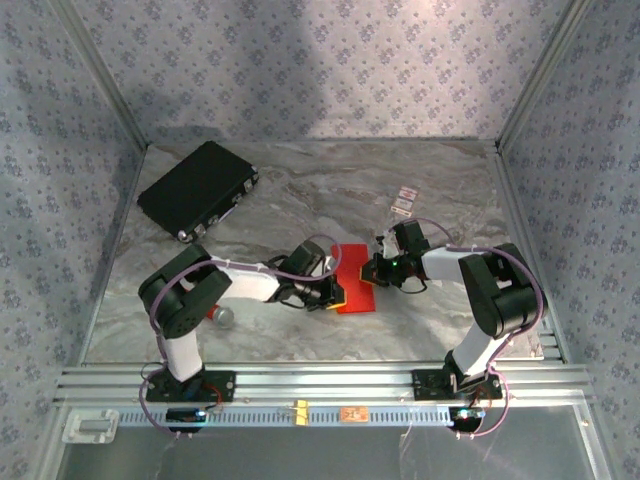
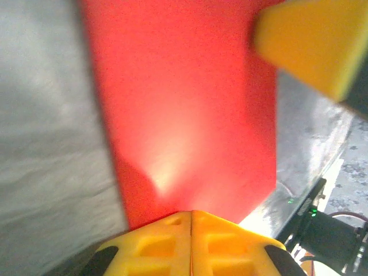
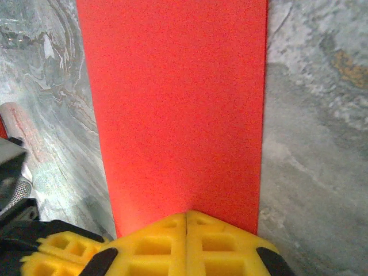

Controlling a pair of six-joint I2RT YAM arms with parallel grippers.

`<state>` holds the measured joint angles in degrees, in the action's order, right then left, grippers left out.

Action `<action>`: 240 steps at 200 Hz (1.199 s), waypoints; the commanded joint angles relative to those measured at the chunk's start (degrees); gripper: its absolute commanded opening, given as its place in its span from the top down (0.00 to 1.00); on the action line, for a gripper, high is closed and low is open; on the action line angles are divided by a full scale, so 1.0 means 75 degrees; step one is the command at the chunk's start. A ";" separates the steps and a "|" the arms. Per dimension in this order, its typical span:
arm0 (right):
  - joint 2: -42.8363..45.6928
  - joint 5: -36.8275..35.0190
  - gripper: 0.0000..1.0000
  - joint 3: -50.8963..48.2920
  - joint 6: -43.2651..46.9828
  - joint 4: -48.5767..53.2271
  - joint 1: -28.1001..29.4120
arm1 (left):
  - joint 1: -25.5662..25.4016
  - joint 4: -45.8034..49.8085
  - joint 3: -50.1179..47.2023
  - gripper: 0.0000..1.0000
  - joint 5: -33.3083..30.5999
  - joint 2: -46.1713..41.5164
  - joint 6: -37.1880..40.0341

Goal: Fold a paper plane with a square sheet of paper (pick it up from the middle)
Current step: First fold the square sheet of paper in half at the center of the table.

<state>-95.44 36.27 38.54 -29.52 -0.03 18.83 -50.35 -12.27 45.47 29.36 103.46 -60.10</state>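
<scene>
The square sheet of paper (image 1: 357, 278) lies on the marble table as a narrow bright red rectangle, folded smaller. My left gripper (image 1: 335, 293) is shut, its yellow fingertips (image 2: 172, 227) meeting on the sheet's (image 2: 184, 115) near edge. Opposite it, my right gripper (image 1: 375, 268) is shut too, its closed tips (image 3: 202, 225) resting on the paper's (image 3: 175, 98) other edge. Whether either pair pinches the paper or only presses on it cannot be told. A right fingertip (image 2: 310, 43) shows in the left wrist view, and the left fingers (image 3: 54, 253) in the right wrist view.
A black case (image 1: 198, 188) lies at the back left. A small red cylinder with a grey end (image 1: 218, 315) sits beside the left arm, and its red body (image 3: 17, 123) also shows in the right wrist view. Small cards (image 1: 403, 200) lie behind the right gripper. Patterned walls enclose the table.
</scene>
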 commanded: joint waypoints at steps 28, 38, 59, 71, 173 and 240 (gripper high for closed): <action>-0.0268 -0.0840 1.00 -0.0285 0.0070 0.0911 -0.0120 | -0.0201 0.0279 -0.0572 0.95 -0.0043 0.0041 0.0136; -0.0275 -0.0842 1.00 -0.0293 0.0064 0.0913 -0.0125 | -0.0219 0.0383 -0.0616 0.95 -0.0071 -0.0011 0.0203; -0.0282 -0.0828 1.00 -0.0303 0.0060 0.0907 -0.0127 | -0.0287 0.0657 -0.0649 0.95 -0.0091 -0.0166 0.0422; -0.0283 -0.0828 1.00 -0.0307 0.0057 0.0896 -0.0132 | -0.0349 0.0901 -0.0583 0.95 -0.0094 -0.0266 0.0613; -0.0212 -0.0736 1.00 -0.0313 0.0057 0.0855 -0.0110 | -0.0662 0.1390 -0.0691 0.95 -0.0362 -0.1303 0.1055; -0.0179 -0.0736 1.00 -0.0183 0.0060 0.0948 -0.0089 | 0.0272 -0.0055 -0.0457 0.92 -0.0376 -0.1527 0.0315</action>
<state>-95.44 36.75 38.52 -29.52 0.21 18.61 -51.33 -6.92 39.18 24.58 88.73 -54.98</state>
